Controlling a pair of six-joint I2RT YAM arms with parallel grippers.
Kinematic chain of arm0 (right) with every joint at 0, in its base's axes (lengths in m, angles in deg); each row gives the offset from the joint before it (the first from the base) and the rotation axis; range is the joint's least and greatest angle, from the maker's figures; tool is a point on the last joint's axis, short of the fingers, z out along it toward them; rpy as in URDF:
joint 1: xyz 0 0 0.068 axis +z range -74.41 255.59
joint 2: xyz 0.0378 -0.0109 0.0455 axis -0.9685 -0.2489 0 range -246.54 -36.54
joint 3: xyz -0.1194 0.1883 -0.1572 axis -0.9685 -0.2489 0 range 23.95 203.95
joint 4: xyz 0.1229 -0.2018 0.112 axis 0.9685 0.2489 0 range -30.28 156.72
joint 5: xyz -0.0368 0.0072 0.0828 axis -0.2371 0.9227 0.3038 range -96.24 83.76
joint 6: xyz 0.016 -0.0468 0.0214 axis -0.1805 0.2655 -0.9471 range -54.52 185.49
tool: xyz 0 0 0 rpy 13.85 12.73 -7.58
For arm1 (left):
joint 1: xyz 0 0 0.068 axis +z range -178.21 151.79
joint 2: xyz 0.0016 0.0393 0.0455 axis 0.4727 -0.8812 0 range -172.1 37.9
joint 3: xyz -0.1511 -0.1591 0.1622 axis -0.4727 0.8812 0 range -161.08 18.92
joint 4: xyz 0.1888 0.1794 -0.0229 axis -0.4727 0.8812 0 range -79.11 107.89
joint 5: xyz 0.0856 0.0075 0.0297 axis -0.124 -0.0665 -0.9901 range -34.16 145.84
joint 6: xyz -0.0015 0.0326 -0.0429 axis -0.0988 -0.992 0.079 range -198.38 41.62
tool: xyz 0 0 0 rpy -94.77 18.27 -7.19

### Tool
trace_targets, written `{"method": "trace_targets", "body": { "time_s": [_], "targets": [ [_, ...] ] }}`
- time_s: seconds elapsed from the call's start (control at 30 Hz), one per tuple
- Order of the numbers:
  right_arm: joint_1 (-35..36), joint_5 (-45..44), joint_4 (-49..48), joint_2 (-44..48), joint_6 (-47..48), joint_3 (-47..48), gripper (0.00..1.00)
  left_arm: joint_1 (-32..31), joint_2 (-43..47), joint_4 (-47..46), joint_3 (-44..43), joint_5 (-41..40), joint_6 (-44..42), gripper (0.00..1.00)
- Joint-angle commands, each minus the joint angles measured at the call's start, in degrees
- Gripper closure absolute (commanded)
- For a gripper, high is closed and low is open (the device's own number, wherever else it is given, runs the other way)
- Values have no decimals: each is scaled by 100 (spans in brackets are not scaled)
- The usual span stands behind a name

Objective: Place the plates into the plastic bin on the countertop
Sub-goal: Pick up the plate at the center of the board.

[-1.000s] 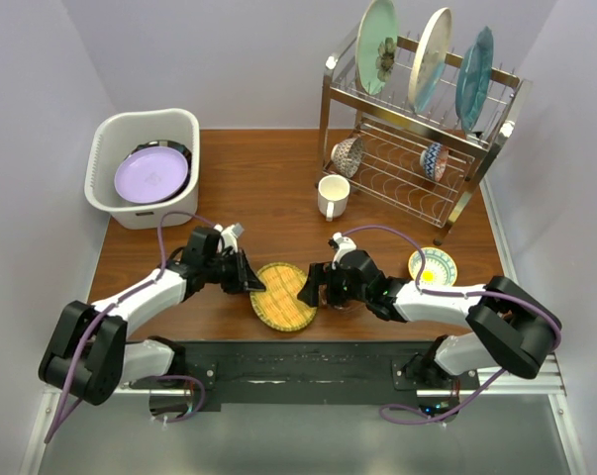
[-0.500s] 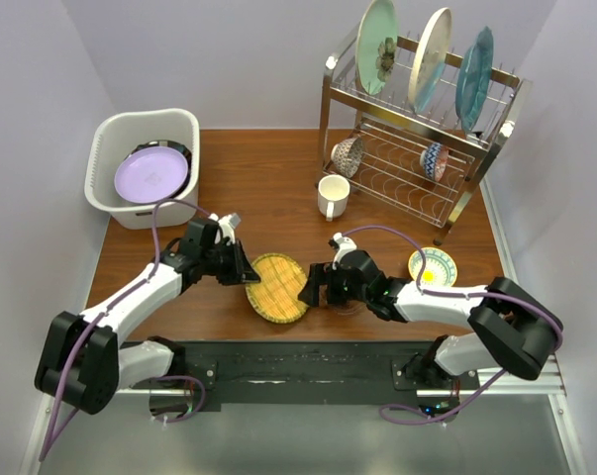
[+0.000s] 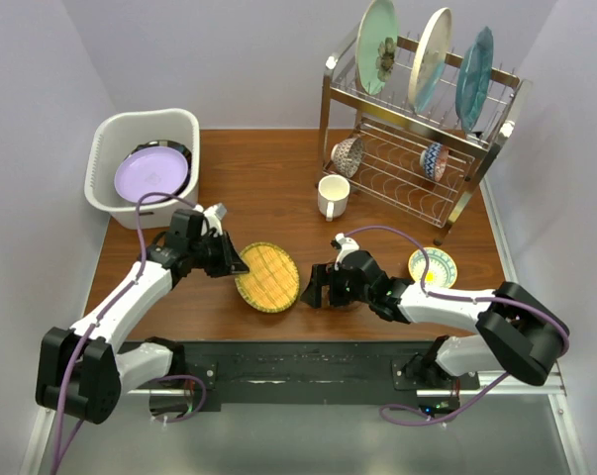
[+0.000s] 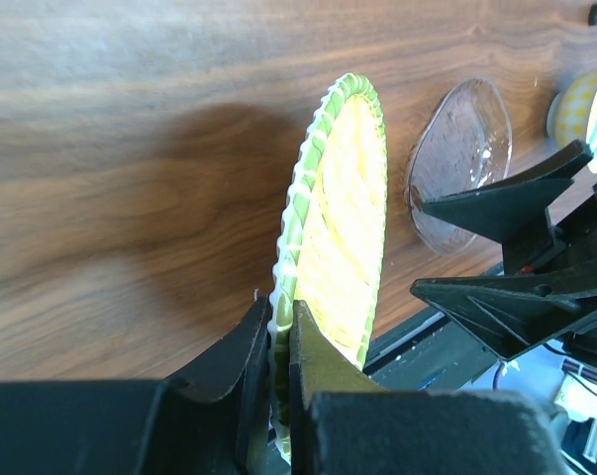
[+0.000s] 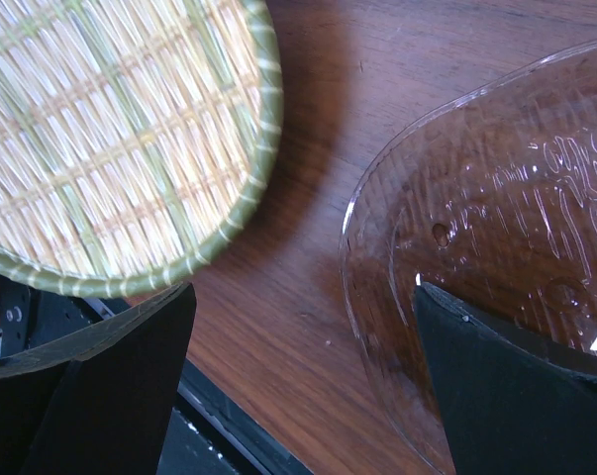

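Green-rimmed yellow woven plate

We look down on the whole bench from high above its near edge. Our left wrist view sits close, edge-on to the woven plate; our right wrist view looks down just beside it. All three share that plate.

The countertop carries a white bin, mug, wire rack, yellow bowl and clear glass dish.

Staged kitchen countertop, wire dish rack, plain walls
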Motion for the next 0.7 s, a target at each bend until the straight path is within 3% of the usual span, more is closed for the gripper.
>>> {"method": "trace_targets", "body": {
  "time_s": [0.0,0.67],
  "targets": [
    [36,-155,69,143,84,20,5,278,255,139,-498,182,-297,100],
    [36,-146,69,73,110,11,5,858,-211,447,-1403,190,-772,100]
  ]
}}
